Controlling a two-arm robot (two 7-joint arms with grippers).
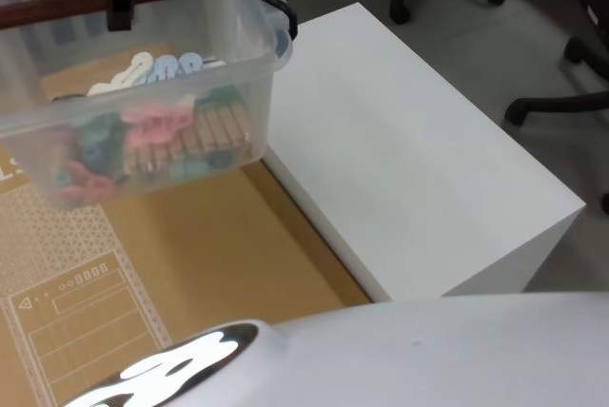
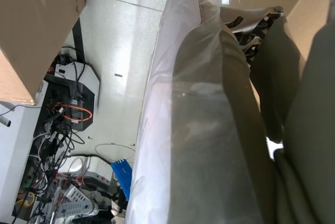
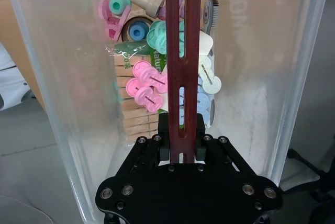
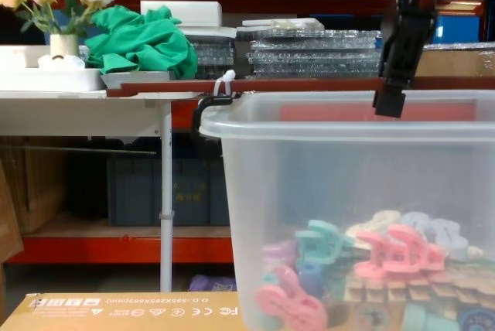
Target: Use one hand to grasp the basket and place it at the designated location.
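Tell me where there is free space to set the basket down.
Free: the top of the white block, right of the basket, bare edge to edge; also the brown cardboard in front of the basket. Crowded: the basket's inside, full of clips, with the right gripper clamped on its handle.

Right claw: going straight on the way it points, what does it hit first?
The right claw is shut on the red-brown handle bar of the basket, so that bar comes first. Beyond it lie coloured clothes pegs on its floor; depth unclear.
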